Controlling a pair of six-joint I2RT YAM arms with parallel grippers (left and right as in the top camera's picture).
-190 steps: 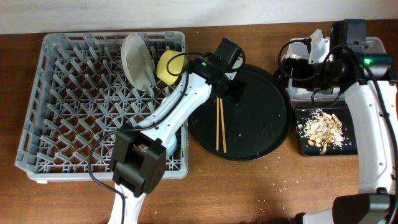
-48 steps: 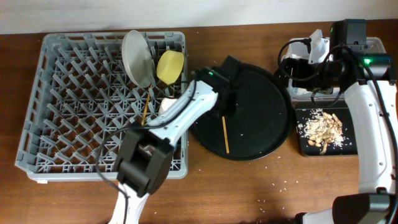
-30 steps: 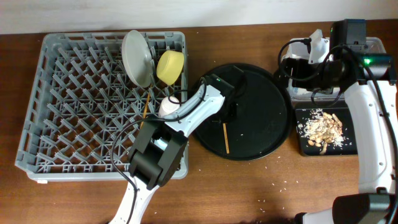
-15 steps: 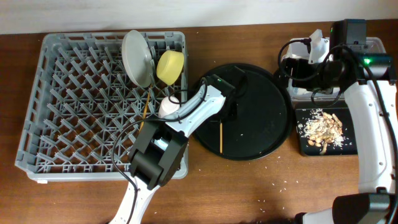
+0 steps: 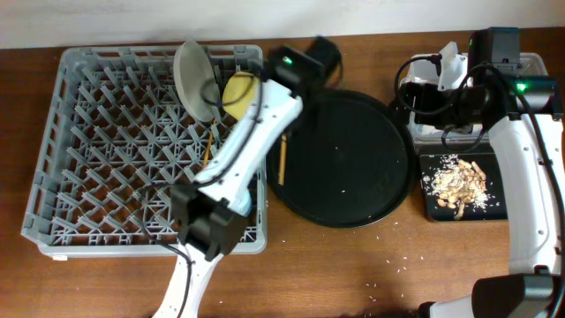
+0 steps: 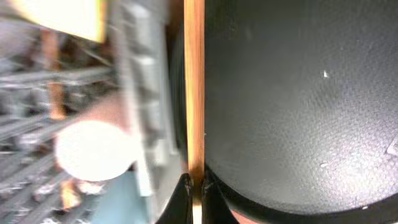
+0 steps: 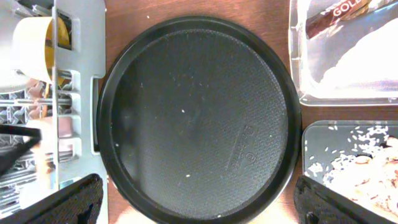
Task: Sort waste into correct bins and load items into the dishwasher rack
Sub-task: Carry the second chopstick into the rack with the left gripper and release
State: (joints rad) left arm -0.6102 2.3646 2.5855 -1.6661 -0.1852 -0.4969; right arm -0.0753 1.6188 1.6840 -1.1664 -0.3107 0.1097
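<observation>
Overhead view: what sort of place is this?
Probably a robot test bench staged as a dish-clearing station, not a real kitchen: a dishwasher rack, a round black tray and a flat black tray of food scraps share one wooden table.

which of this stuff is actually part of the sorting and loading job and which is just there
Job: dishwasher rack, plate, yellow bowl, chopstick in left gripper, clear tub, snack wrapper, flat black tray, food scraps, round black tray.
Just there: wooden table.
</observation>
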